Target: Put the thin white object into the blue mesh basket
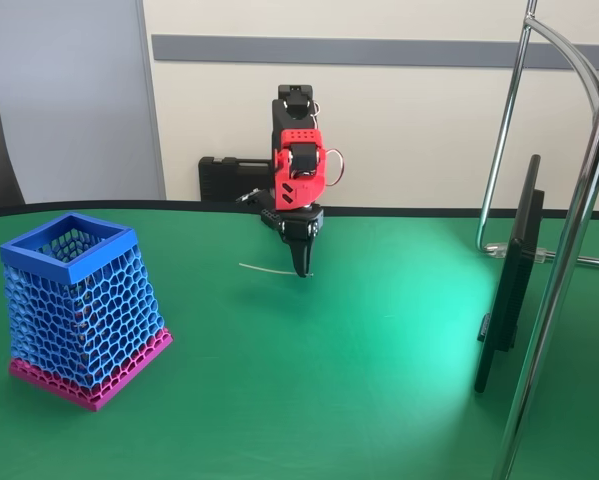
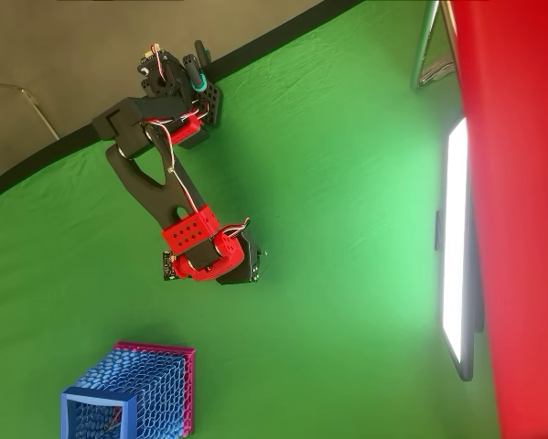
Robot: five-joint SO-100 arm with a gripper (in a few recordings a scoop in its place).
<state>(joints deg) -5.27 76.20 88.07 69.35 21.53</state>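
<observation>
The thin white object [image 1: 265, 268] lies almost level just above the green table, left of the arm in the fixed view. My red and black gripper [image 1: 301, 270] points straight down, its fingers shut on the strand's right end. The blue mesh basket [image 1: 71, 247] with its magenta base stands upright at the front left, well away from the gripper. In the overhead view the gripper [image 2: 255, 265] is at mid-table and holds the strand, and the basket [image 2: 81, 398] sits at the bottom left.
A black screen [image 1: 509, 290] stands edge-on at the right, with chrome stand tubes [image 1: 569, 250] beside it. A black case [image 1: 229, 178] lies behind the arm at the table's far edge. In the overhead view the screen [image 2: 456, 247] runs along the right side.
</observation>
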